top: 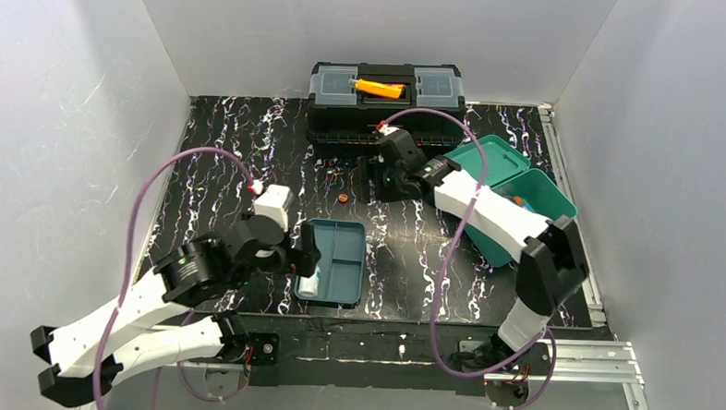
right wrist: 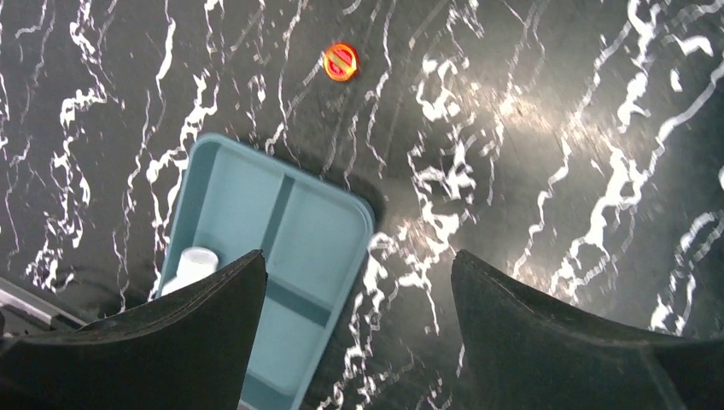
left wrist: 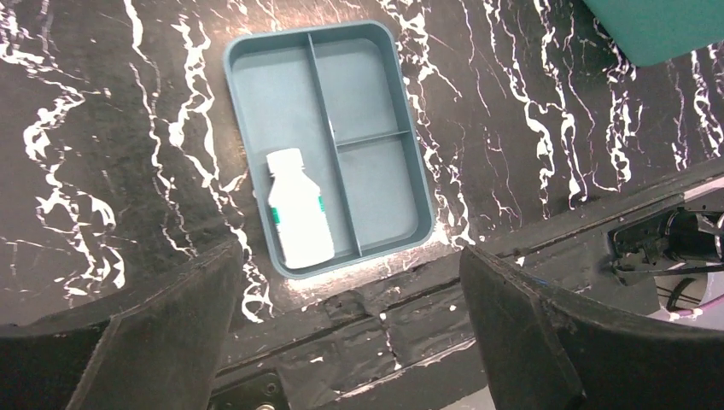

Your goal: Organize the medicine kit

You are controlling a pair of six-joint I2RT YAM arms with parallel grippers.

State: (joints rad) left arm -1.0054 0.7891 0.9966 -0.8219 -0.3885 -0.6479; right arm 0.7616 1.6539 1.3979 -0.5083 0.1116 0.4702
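The left gripper (left wrist: 348,256) hangs with its jaws spread wide and nothing between them, pointing down at the near end of the tray (left wrist: 282,102). That posture probably means it is either lining up on the tray's contents or has no grip on them yet. A white bottle (left wrist: 299,218) with a green label lies on its side in the tray's long compartment, at the end nearest the arm bases. The two smaller compartments beside it hold nothing. The tray rests flat on the black marbled table (top: 232,162), well apart from the kit (top: 545,193), likely so that it can be filled in the open where both arms reach.

The right gripper (right wrist: 357,256) is also wide open and holds nothing. It hovers over bare table just beyond the tray's far corner. A small orange-and-red disc (right wrist: 340,61) lies on the table past it, loose and near enough to be the likely next item to collect.

The kit stands at the right side of the table with its lid swung open. Something small and orange shows inside, too small to identify. A black toolbox (top: 385,109) sits at the back, close to the kit.
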